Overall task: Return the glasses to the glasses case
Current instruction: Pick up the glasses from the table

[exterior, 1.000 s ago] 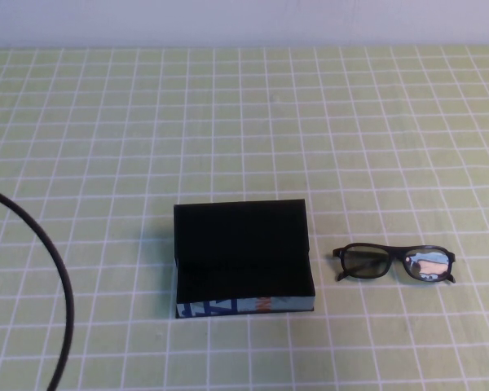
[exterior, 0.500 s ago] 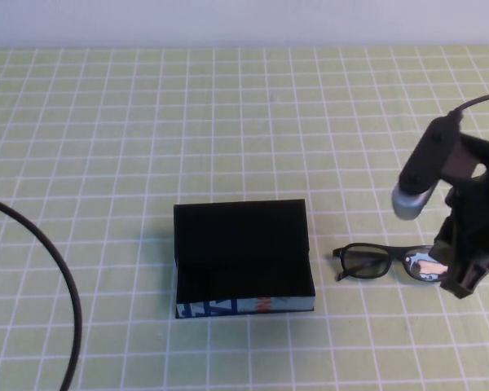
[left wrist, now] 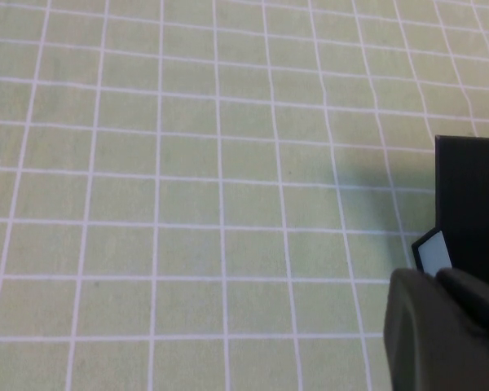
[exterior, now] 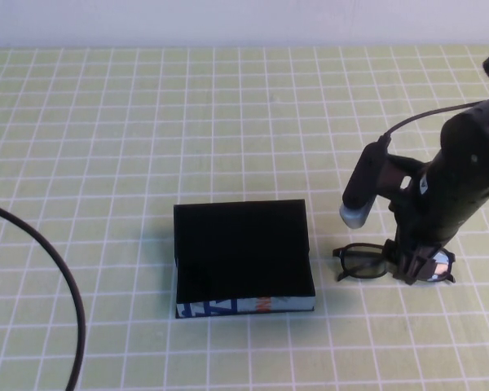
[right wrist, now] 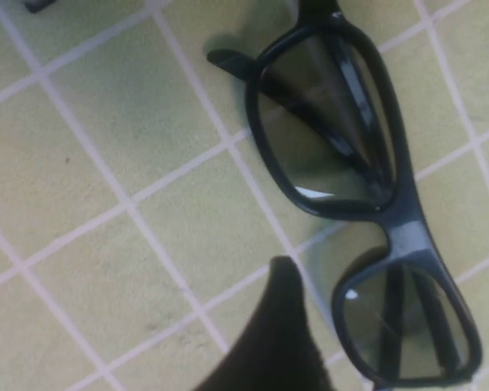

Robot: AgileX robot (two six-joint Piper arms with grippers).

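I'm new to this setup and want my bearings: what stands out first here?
The right claw hangs low over the black glasses on the green checked table, right of centre. Just left of them sits the open glasses case, lid up. The left claw stays off to the case's left.

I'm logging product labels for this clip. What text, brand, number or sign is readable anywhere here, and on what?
Glasses case front strip: blue, white and orange print, too blurred to read.
Glasses: no visible marking.
Right gripper, down over the glasses by the bridge: no label seen.
Left gripper, near the case's corner in its wrist view: no label seen.
Nothing legible anywhere.
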